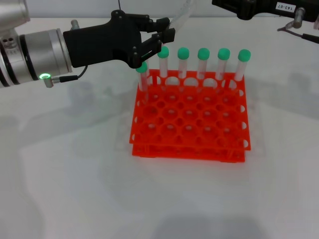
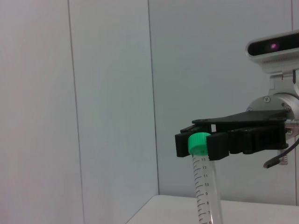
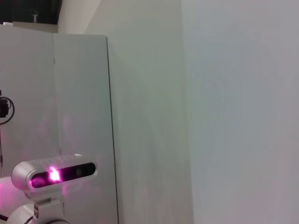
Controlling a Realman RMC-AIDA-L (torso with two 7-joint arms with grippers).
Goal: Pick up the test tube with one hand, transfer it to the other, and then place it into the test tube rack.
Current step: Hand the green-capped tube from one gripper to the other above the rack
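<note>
My left gripper hangs over the back left corner of the orange-red test tube rack, shut on the lower part of a clear test tube. That tube slants up and away, out of the head view. In the left wrist view its green cap sits between the fingers of my right gripper, which press on it from both sides. The right gripper's labelled body shows along the far right. Both grippers hold the same tube.
Several green-capped tubes stand upright in the rack's back row, right below my left gripper. The rack rests on a white table. The robot's right wrist camera sits above the right gripper.
</note>
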